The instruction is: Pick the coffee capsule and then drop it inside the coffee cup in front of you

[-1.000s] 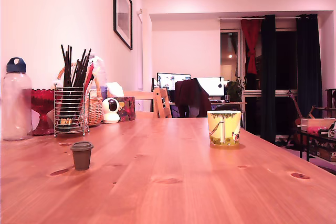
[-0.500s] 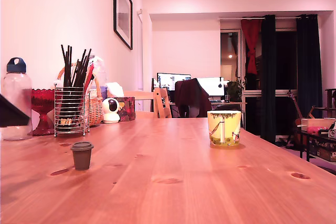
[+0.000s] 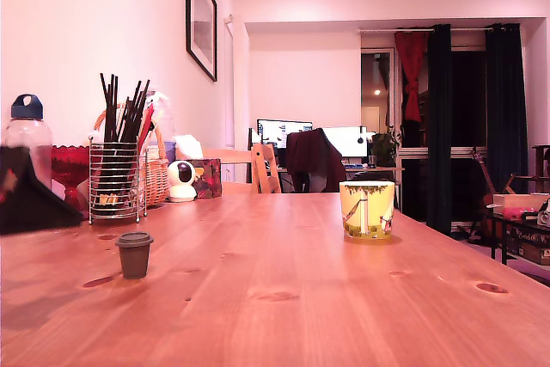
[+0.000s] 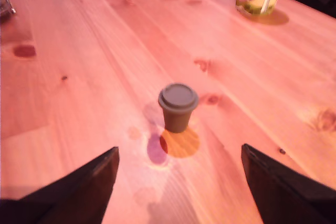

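Knotty pine tabletop (image 3: 284, 298) with a small grey-brown tapered coffee capsule (image 4: 178, 107), flat-lidded and upright, standing clear of the gripper (image 4: 178, 182), whose dark wedge-shaped fingers (image 4: 79, 192) are spread wide. The glossy yellow-green coffee cup (image 3: 367, 209) stands well apart from the capsule.

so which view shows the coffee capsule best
The wrist view: the coffee capsule stands upright, large and central, lid and body visible, ahead of the open gripper. The exterior view shows the capsule small, side-on, on the table.
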You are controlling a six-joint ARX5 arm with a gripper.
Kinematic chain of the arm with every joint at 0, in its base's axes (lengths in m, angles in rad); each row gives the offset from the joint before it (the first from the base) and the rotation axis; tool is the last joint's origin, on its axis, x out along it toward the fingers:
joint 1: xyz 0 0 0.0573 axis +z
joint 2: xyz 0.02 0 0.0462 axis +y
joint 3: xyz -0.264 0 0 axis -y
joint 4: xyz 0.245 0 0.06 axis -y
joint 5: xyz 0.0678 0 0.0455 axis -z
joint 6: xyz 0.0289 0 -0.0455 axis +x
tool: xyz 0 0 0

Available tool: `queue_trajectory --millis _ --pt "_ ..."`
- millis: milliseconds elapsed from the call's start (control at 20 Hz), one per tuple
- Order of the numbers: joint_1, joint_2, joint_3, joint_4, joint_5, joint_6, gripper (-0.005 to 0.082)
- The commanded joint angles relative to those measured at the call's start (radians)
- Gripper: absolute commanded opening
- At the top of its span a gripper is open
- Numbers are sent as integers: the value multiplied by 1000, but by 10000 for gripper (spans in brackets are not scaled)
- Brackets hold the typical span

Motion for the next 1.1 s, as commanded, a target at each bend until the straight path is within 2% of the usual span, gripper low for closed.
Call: queue_trajectory --millis 0,200,350,600,750,1050 --pt "-3 71 -3 72 4 4 677" --pt "-4 212 8 221 6 -14 677" --pt "-15 278 58 225 7 -10 677" --pt "-65 452 179 219 3 24 677" --pt "-76 538 249 218 2 23 677" --pt "-77 596 307 217 4 23 677"
